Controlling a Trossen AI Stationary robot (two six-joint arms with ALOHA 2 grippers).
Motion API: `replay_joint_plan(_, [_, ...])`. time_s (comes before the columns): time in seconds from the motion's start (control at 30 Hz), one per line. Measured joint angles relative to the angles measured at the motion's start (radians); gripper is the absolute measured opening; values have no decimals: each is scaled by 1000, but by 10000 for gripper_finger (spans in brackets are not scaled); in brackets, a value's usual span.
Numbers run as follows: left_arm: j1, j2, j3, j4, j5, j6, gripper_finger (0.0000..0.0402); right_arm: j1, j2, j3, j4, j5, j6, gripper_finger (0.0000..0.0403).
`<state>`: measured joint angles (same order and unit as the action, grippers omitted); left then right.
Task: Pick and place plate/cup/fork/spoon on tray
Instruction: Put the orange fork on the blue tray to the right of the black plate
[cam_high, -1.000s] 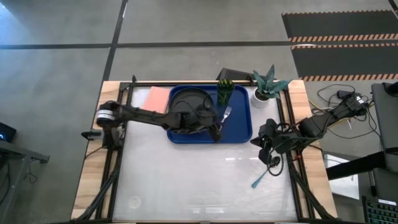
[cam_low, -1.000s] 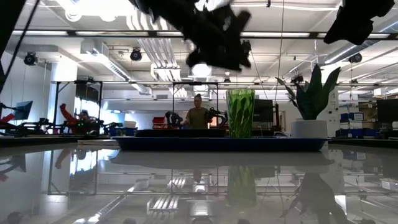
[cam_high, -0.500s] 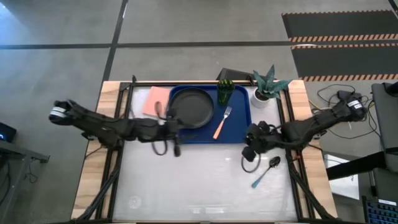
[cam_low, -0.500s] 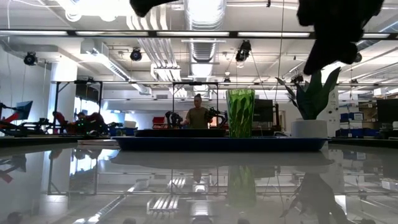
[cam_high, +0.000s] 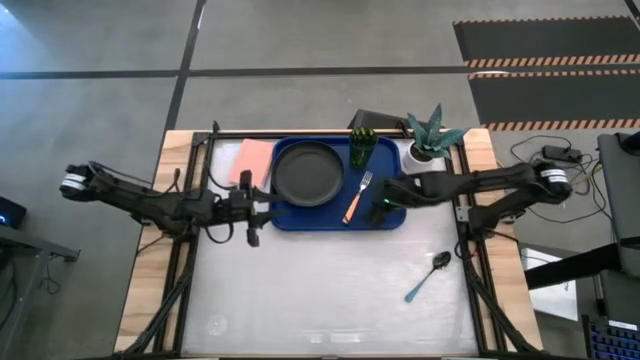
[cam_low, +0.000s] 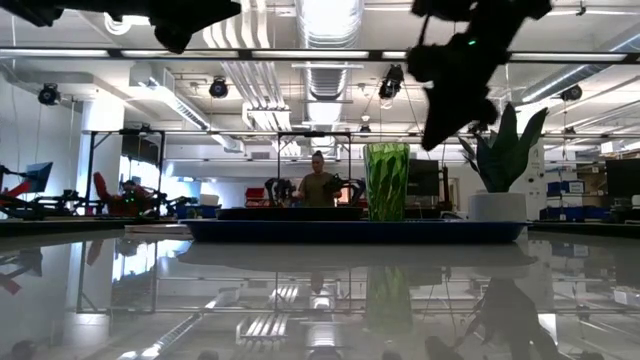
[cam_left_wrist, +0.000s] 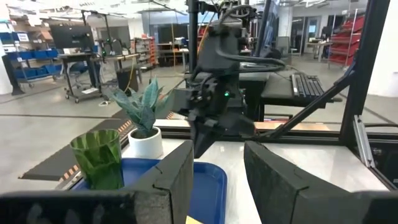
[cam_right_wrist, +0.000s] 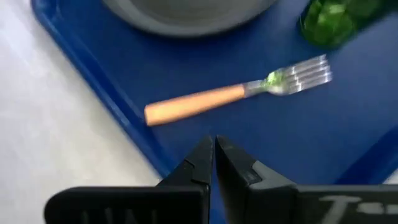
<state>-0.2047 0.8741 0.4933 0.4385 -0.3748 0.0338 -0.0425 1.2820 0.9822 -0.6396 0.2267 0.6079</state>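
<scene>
on tray (cam_high: 392, 212): fork (cam_high: 357, 197) | right fingers (cam_right_wrist: 214, 155) pressed together | writing: unreadable

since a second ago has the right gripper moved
Yes. In the high view the right gripper has left the table near the spoon, which stayed put, and now hangs over the tray's right edge beside the fork.

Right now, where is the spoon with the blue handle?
In the high view, the teal-handled metal spoon lies on the white table, on the right side, outside the blue plastic tray.
</scene>
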Motion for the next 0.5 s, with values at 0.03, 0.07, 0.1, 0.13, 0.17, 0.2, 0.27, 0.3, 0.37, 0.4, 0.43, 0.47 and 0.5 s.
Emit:
replay_joint_plan(0.03, [0,-11,-11,2,0,0,125,-15,28,21,3,-1,-21,9])
replay_joint_plan(0.07, [0,-22,-21,-2,0,0,125,-27,59,43,0,-5,-35,9])
replay_joint_plan(0.1, [0,-30,-29,-2,0,-1,125,-39,90,68,-1,-15,-52,9])
replay_joint_plan(0.13, [0,-37,-35,-1,0,-1,125,-49,119,90,3,-32,-68,9])
replay_joint_plan(0.17, [0,-44,-42,0,0,-1,125,-56,150,113,2,-45,-87,9])
replay_joint_plan(0.2, [0,-52,-49,0,0,-1,125,-58,181,136,0,-52,-105,9])
replay_joint_plan(0.27, [0,-64,-66,0,0,-2,125,-62,240,180,2,-63,-133,9])
replay_joint_plan(0.3, [0,-68,-72,0,0,-2,125,-63,267,200,1,-75,-146,9])
replay_joint_plan(0.37, [0,-74,-86,1,0,-23,125,-63,318,236,3,-94,-159,9])
replay_joint_plan(0.4, [0,-74,-89,-2,0,-30,125,-63,341,250,3,-102,-163,9])
replay_joint_plan(0.43, [0,-74,-90,-5,0,-35,125,-63,364,263,3,-105,-168,9])
replay_joint_plan(0.47, [0,-74,-91,-5,0,-37,125,-63,384,274,3,-105,-177,9])
replay_joint_plan(0.5, [0,-74,-91,-3,0,-51,125,-63,404,283,4,-105,-181,9])
